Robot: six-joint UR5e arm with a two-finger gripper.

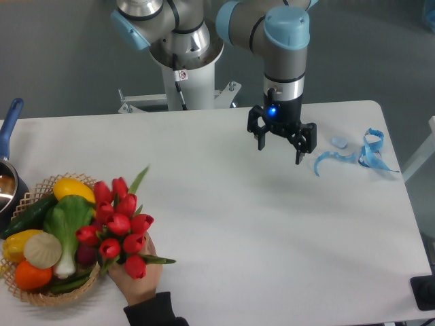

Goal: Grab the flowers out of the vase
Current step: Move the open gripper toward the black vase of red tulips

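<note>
The black two-finger gripper [281, 141] hangs over the back of the white table [272, 224] with its fingers spread wide and nothing between them. A blue light glows on the wrist just above. It points down at a slight tilt, well apart from anything it could grasp.

Just beyond it to the right lie some curled strips of pale blue ribbon [357, 156] on the tabletop.

The bunch of red tulips with green stems and long leaves [117, 221] sits far off, at the front left of the table, just beside a round woven wicker basket [41, 295] heaped with vegetables. A human hand in a dark sleeve [141, 278] reaches in from the bottom edge and is wrapped around the base of the bunch, under the blooms.

As a judgement, the task has barely begun: nothing is gripped, and the arm has the whole width of the table to cross before it can close on the stems.

The dark ribbed vase cannot be made out at all; if it is there, the hand and the tulip heads cover it. So whether the flowers stand in it or are merely held is unclear. The stems are mostly hidden too. At the left edge a pan with a blue handle [9, 122] is cut off.
</note>
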